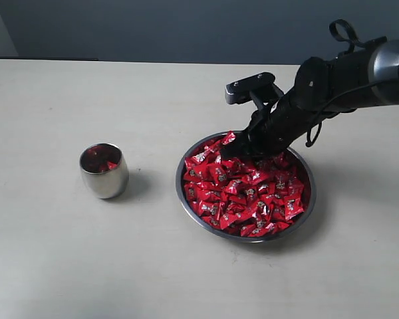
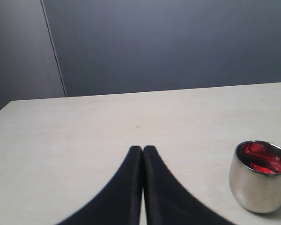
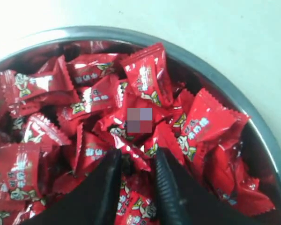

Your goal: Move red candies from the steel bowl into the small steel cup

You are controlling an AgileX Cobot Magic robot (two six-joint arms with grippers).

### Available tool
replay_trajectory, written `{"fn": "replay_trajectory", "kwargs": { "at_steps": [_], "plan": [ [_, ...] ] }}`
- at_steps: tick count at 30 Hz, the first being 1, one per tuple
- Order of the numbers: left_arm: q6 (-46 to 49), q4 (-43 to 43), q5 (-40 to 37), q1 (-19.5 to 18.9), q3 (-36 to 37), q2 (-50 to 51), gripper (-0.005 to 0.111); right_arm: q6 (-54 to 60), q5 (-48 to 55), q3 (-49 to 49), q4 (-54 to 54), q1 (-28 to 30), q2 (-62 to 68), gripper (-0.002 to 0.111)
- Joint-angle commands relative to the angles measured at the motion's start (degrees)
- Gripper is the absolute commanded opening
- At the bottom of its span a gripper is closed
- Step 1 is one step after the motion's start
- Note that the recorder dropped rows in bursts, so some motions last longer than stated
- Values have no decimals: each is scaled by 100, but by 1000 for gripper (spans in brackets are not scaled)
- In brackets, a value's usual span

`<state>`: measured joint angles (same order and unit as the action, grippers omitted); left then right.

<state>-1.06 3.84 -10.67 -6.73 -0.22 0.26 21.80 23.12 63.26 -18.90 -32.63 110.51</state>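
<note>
The steel bowl (image 1: 181, 193) sits right of centre, heaped with red candies (image 1: 246, 193). My right gripper (image 1: 236, 149) dips into the far side of the heap. In the right wrist view its jaws (image 3: 136, 157) stand narrowly apart, pressed on a crinkled red candy (image 3: 138, 161) among the others (image 3: 93, 93); the bowl's rim (image 3: 215, 70) curves behind. The small steel cup (image 1: 104, 171) stands upright to the left, with a few red candies (image 2: 260, 157) inside. My left gripper (image 2: 143, 149) is shut and empty, well above the table, with the cup (image 2: 259, 183) beside it.
The pale table (image 1: 53, 252) stretches around both vessels, with a dark wall (image 1: 186, 26) behind its far edge. The right arm's black body (image 1: 332, 80) reaches in from the right, above the bowl's far rim. The left arm is out of the exterior view.
</note>
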Motion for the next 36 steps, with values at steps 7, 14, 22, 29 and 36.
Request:
{"fn": "replay_trajectory", "kwargs": {
  "at_steps": [7,14,22,29,36],
  "plan": [
    [-7,6,34,-4,22,-26,0,7,31,-1,-128,-2,242,40],
    [-7,6,34,-4,22,-26,0,7,9,-1,-218,-2,306,39],
    [-7,6,34,-4,22,-26,0,7,-43,-1,-230,-2,381,39],
    [-7,6,34,-4,22,-26,0,7,53,-1,-220,-2,381,9],
    [-7,6,33,-4,22,-26,0,7,111,-1,-216,-2,198,7]
  ]
}}
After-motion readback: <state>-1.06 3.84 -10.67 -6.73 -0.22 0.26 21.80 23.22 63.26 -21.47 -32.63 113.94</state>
